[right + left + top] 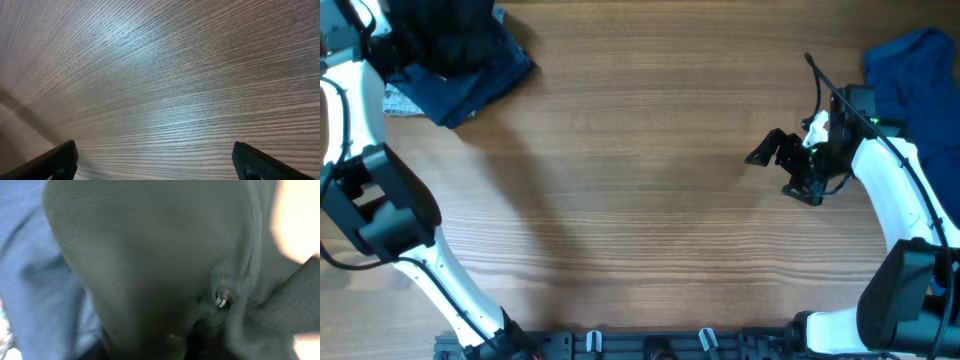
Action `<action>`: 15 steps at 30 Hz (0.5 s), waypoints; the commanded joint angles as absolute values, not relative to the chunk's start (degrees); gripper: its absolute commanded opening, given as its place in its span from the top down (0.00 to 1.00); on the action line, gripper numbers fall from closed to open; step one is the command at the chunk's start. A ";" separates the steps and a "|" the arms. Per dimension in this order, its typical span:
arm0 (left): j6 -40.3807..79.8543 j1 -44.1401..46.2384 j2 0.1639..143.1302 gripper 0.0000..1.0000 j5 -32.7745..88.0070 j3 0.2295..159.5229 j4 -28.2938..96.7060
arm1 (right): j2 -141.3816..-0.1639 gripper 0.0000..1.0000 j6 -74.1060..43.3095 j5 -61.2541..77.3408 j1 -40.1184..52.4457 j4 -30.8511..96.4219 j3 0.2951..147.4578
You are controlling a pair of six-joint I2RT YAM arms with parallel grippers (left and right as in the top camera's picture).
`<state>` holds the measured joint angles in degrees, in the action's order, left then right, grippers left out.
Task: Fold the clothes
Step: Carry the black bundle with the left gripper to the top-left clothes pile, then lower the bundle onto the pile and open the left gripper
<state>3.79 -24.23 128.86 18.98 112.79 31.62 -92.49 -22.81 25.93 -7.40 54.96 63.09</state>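
Note:
The black garment (435, 30) is bunched at the far left corner, over a dark navy garment (480, 75). In the left wrist view the black fabric (160, 255) fills the frame, gathers toward the bottom middle and hides the fingers. The left arm reaches into this bunch, and its gripper is partly open at the black garment. A royal blue garment (920, 70) lies at the far right. My right gripper (778, 172) is open and empty above bare wood, left of the blue garment. Its fingers are wide apart in the right wrist view (155, 160).
Light blue fabric (30, 280) shows beside the black cloth in the left wrist view. A pale patterned cloth (395, 98) peeks out under the navy garment. The wooden table (640, 200) spans the middle. The arm bases stand at the front edge.

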 commanded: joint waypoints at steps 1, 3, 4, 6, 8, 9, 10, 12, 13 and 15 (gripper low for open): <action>3.88 -26.81 130.41 0.00 16.84 114.24 32.40 | -93.23 0.00 -22.55 27.14 -7.57 55.16 62.87; 3.88 -27.20 130.21 0.00 16.82 114.24 32.40 | -93.23 0.01 -22.55 27.14 -7.57 55.16 62.87; 3.90 -27.33 130.17 0.00 16.84 114.24 32.56 | -93.23 0.00 -22.52 27.16 -7.57 55.20 62.87; 4.14 -27.44 129.08 0.00 16.82 114.26 33.85 | -93.23 0.01 -22.44 27.31 -7.57 55.42 62.87; 6.20 -27.53 127.22 0.00 16.80 114.26 34.28 | -93.23 0.01 -22.11 27.33 -7.57 55.42 62.87; 7.25 -27.55 126.19 0.00 16.84 114.28 34.28 | -93.23 0.01 -21.80 27.33 -7.57 55.42 62.87; 8.12 -27.53 125.05 0.00 16.84 114.32 34.28 | -93.23 0.00 -21.34 27.33 -7.57 55.40 62.87; 8.19 -27.27 122.06 0.00 16.86 114.34 34.28 | -93.23 0.01 -21.02 27.31 -7.57 55.33 62.87; 8.21 -26.94 120.73 0.01 16.91 114.34 34.37 | -93.23 0.00 -21.02 27.33 -7.57 55.31 62.87; 8.21 -26.15 118.74 0.09 16.93 114.34 34.28 | -93.23 0.01 -21.02 27.33 -7.57 55.16 62.87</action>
<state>6.85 -27.35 126.41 16.95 112.79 34.72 -92.49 -22.20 26.11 -7.40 55.27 63.09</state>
